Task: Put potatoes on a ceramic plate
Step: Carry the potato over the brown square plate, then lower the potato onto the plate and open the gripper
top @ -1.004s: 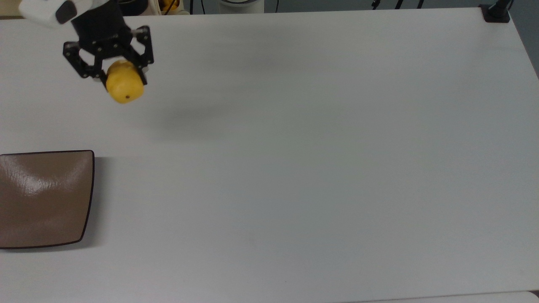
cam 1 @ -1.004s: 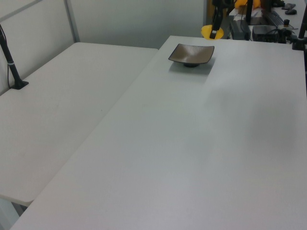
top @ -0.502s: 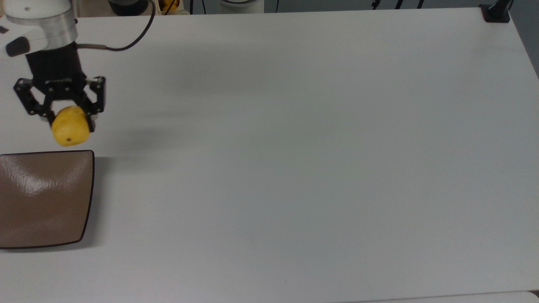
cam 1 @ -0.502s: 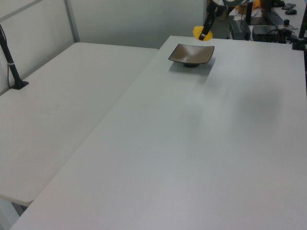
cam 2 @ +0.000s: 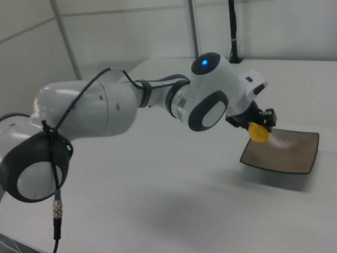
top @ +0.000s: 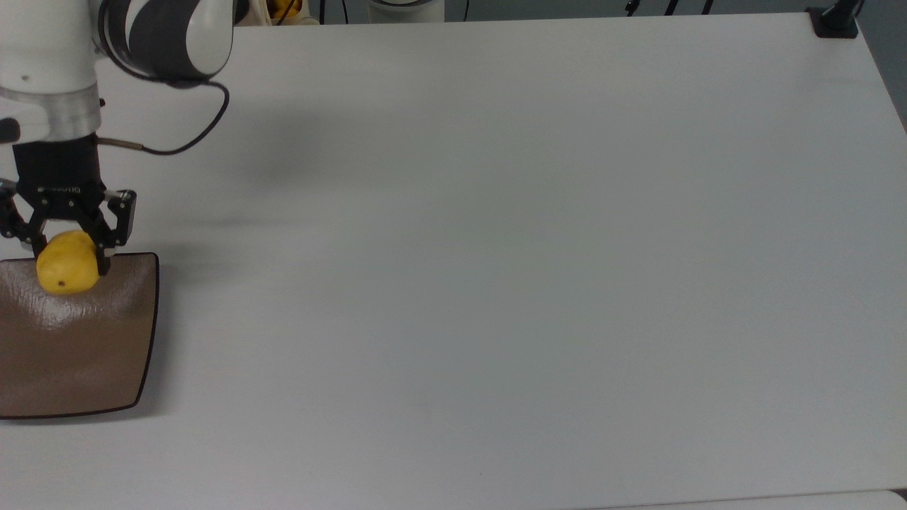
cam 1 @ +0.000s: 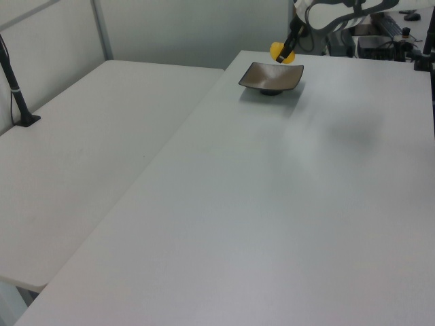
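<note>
gripper (top: 67, 244) clamps potato (top: 67, 263) above ceramic plate (top: 78, 347), near its 12 o'clock rim in top view. risk: release this close to rim, round potato rolls off onto table (top: 496, 248).

White table (top: 496, 283): open surface across the whole span toward the top view's right and bottom; free passage for a gripper there. Adjoining table (cam 1: 88, 136) on the left view's left also open, apart from a black post (cam 1: 17, 88) at its far-left edge. Black clamp base (top: 835, 20) occupies the top view's upper-right corner. Ceramic plate (top: 106, 354) sits at the top view's left edge; its brown surface toward the lower side is unoccupied. The gripper (top: 67, 249), closed on the potato (top: 67, 263), and the arm (cam 2: 105, 110) behind it block approach over the plate's upper rim.
</note>
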`<state>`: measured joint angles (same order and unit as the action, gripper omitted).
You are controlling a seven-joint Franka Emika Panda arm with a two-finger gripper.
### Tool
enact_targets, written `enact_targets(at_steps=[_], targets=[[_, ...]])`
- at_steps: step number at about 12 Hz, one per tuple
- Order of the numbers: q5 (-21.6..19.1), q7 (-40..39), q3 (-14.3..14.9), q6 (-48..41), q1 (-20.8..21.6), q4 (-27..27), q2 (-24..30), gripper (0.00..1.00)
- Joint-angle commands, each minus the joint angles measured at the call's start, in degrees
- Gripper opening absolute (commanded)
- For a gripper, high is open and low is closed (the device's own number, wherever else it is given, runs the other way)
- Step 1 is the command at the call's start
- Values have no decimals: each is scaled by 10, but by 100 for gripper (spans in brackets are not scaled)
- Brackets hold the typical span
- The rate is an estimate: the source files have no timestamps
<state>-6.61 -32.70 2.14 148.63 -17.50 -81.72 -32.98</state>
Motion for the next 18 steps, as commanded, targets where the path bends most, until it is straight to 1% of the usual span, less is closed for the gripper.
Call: enact_targets(at_steps=[1,3,5,6,7,8,9,10,11,15,16,18], targets=[[-11,-13,5,51,0,66,-73,7],[-11,-11,5,99,0,67,-103,11],[-10,-11,5,121,1,67,-119,13],[-10,-12,5,122,0,67,-125,15],[-10,-13,5,124,1,67,-130,21],[-10,-11,5,128,0,67,-131,34],[-10,-11,5,139,-2,65,-132,54],[-10,-10,5,141,-2,65,-137,85],[-10,-9,5,147,-3,64,-138,100],[-7,-10,5,147,-3,60,-132,100],[-6,-10,6,146,-3,59,-123,100],[-7,-10,5,138,-2,33,-79,100]])
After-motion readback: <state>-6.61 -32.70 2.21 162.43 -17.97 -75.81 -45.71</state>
